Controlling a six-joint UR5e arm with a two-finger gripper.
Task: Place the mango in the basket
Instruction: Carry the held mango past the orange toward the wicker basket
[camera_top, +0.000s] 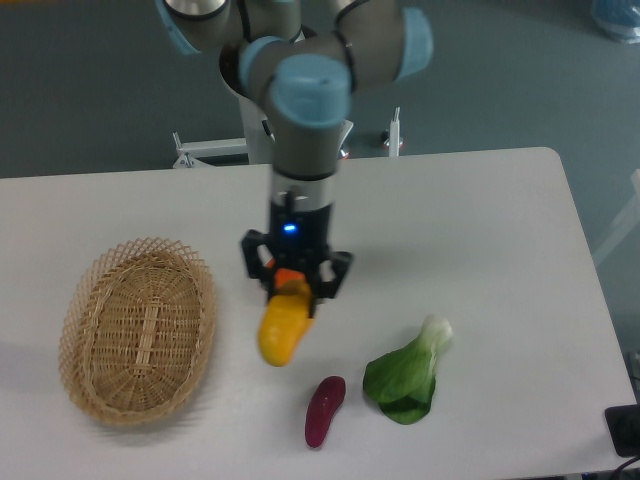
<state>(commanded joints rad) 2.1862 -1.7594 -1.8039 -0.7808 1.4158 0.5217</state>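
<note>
The white table (480, 230) carried everything. The wicker basket (137, 329) lay at its left side, its oval running front to back. The arm (305, 110) reached down over the middle, and its gripper (293, 283) was clamped on the top end of the mango (283, 322). The mango hung just right of the basket, its long axis nearly upright, lower end pointing down and slightly left. A leafy green (405, 378) and a purple eggplant (324, 411) lay nearer the front.
</note>
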